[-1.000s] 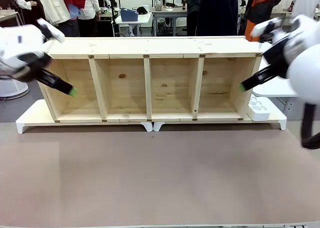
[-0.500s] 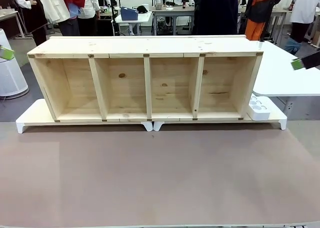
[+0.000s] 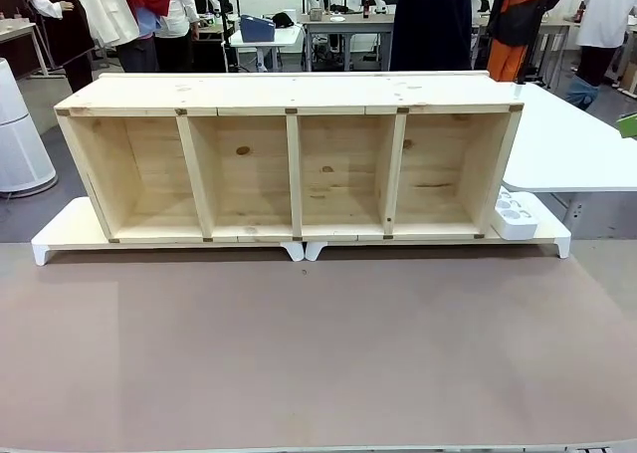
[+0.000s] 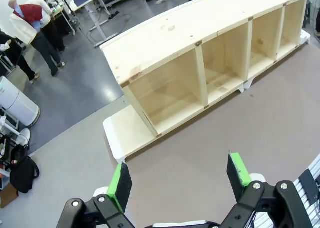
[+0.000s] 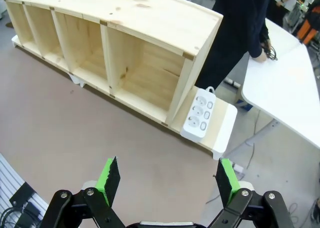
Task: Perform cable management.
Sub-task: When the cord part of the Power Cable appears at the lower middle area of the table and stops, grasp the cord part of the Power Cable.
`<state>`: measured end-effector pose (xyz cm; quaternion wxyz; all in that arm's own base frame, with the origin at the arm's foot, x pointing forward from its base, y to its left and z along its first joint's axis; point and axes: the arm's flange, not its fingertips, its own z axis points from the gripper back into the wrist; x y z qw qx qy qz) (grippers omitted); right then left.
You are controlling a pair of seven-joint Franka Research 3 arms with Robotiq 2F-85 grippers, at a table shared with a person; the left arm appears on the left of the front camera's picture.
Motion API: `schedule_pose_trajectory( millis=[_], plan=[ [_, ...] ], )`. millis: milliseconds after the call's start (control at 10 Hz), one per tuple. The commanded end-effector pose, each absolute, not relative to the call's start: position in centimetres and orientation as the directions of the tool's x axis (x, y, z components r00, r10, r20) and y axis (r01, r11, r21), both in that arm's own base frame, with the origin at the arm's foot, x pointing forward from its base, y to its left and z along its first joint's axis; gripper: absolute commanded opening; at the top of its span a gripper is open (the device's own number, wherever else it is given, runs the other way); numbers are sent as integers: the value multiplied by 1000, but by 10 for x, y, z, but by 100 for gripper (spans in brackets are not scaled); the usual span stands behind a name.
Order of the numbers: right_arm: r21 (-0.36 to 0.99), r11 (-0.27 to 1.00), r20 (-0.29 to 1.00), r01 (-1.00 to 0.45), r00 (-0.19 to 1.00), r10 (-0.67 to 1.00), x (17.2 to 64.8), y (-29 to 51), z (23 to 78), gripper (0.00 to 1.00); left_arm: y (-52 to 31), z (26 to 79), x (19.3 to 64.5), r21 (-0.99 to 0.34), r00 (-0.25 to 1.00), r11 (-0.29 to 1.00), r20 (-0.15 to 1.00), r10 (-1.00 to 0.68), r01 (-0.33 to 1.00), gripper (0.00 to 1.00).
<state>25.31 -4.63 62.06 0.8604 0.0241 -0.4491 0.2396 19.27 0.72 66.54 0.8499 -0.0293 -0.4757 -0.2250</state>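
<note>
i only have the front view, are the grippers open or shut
observer: the left gripper is open, green pads wide apart, nothing between them.
operator: and the right
observer: the right gripper is open and empty as well.
operator: what is it looking at
observer: the white power strip lying beside the end of the wooden shelf. It has three sockets, and none seems to have a plug in it.

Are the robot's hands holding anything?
No, nothing is held. The left gripper and the right gripper are both open and empty.
</note>
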Motion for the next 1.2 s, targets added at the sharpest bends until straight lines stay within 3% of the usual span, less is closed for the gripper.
schedule_pose_trajectory(
  millis=[0,1100],
  plan=[
    [-184,884,784,-430,478,396,259,-43,620,100,0,665,202,160,446,901,826,-346,403,100],
    [-184,884,784,-430,478,396,259,-43,620,100,0,665,202,160,446,901,826,-346,403,100]
  ],
)
